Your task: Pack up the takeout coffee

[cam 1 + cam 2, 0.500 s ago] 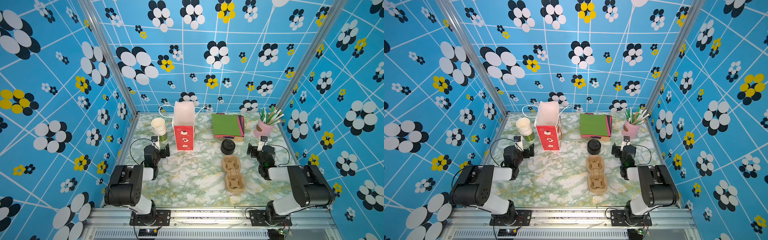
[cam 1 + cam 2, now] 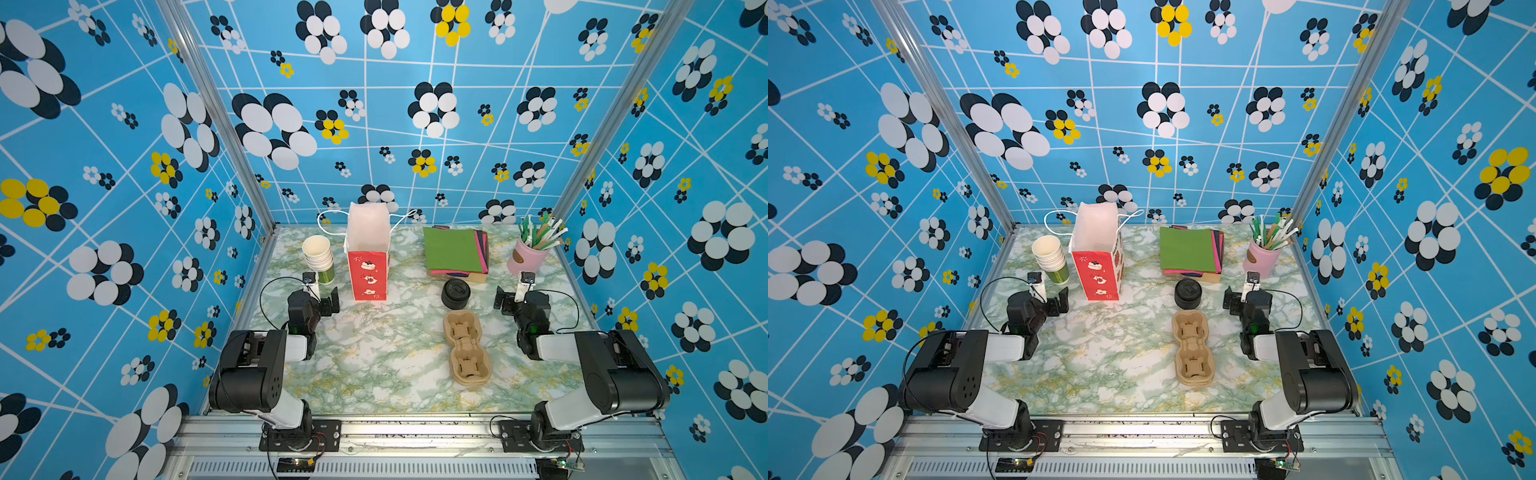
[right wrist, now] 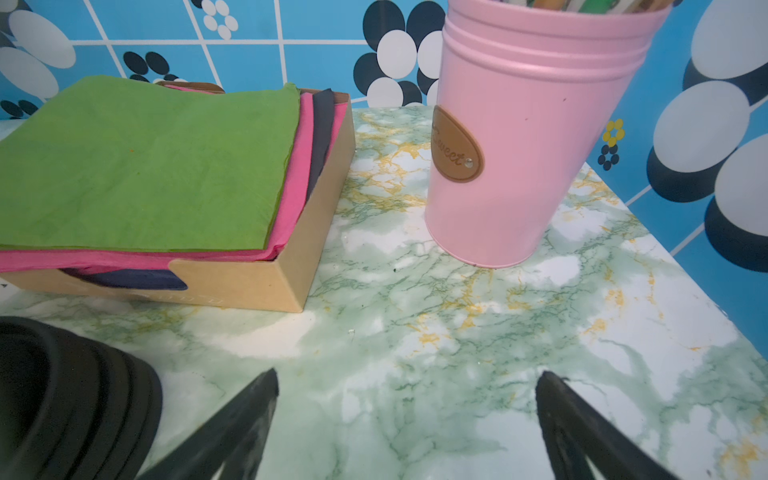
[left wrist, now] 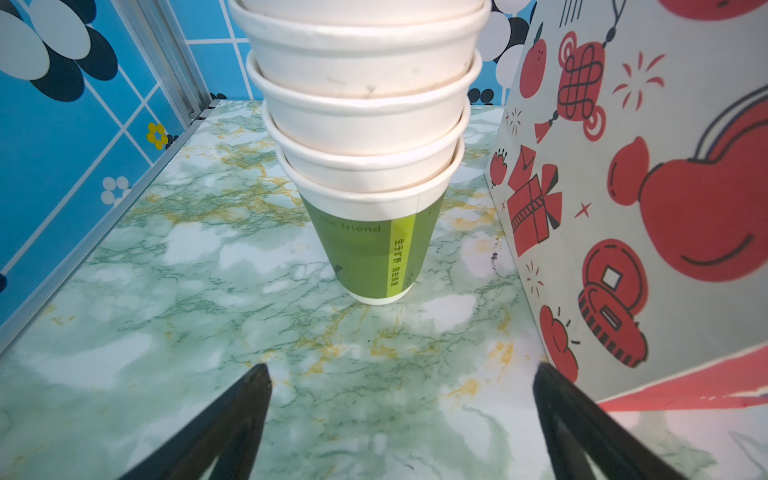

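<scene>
The takeout coffee is not in any view. My left gripper (image 2: 323,300) (image 4: 401,374) rests low at the table's left, open and empty. It faces a nested stack of lidless cream-and-green cups (image 2: 319,258) (image 4: 365,166). Beside the stack stands an open red-and-white paper bag (image 2: 368,257) (image 4: 644,187). My right gripper (image 2: 510,298) (image 3: 409,379) sits low at the right, open and empty. A stack of black lids (image 2: 456,293) (image 3: 62,395) is just to its left. A brown cardboard cup carrier (image 2: 467,349) lies in front of the lids.
A cardboard box of green, pink and dark napkins (image 2: 455,249) (image 3: 145,158) sits at the back. A pink tin of straws (image 2: 525,257) (image 3: 519,145) stands at the back right. Patterned blue walls close in the marble table (image 2: 374,361) on three sides.
</scene>
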You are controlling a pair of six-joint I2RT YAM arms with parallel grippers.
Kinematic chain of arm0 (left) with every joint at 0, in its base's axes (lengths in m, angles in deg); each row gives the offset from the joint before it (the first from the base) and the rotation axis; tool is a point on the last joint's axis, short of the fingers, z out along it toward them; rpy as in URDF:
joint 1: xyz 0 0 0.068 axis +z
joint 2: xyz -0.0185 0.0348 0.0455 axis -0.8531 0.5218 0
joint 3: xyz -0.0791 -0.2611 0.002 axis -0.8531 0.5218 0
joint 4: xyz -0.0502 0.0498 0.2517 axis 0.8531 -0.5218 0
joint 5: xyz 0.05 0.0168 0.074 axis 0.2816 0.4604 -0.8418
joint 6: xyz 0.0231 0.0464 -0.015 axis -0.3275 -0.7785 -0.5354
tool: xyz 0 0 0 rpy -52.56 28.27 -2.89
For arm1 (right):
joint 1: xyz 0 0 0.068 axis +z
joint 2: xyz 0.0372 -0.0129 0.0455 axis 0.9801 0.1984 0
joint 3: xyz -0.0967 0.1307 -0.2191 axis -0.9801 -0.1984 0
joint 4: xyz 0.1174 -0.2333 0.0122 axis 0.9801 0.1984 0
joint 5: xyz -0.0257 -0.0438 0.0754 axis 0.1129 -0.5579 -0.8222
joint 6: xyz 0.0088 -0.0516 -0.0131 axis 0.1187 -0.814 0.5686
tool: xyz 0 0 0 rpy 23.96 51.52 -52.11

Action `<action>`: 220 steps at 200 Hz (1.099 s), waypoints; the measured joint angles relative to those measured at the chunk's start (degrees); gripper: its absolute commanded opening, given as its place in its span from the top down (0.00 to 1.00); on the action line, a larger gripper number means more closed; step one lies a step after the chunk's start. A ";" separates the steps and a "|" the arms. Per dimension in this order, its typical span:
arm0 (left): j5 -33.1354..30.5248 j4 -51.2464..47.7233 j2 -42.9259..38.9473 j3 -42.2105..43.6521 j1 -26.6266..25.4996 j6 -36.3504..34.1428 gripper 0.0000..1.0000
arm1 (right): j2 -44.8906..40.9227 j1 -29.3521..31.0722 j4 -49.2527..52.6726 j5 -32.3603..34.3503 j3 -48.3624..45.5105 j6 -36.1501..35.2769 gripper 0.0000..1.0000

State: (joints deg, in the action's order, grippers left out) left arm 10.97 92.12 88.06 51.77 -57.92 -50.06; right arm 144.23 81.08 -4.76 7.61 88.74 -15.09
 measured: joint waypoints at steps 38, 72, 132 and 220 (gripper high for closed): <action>0.02 0.00 0.00 0.00 0.00 0.00 0.01 | 0.00 0.00 0.00 0.00 0.00 0.00 0.01; 0.02 0.00 0.00 0.00 0.00 0.00 0.01 | 0.00 0.00 0.00 0.00 0.00 0.00 0.01; 0.00 0.00 0.00 0.00 0.00 0.00 0.01 | 0.00 0.00 0.00 0.00 0.00 0.00 0.01; -10.73 -16.48 -15.47 -2.29 0.00 3.39 0.01 | -16.00 0.00 16.92 1.05 4.81 0.07 0.01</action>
State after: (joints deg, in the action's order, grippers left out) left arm 0.24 75.64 72.58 49.48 -57.92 -46.67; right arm 128.23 81.08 12.16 8.66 93.55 -15.02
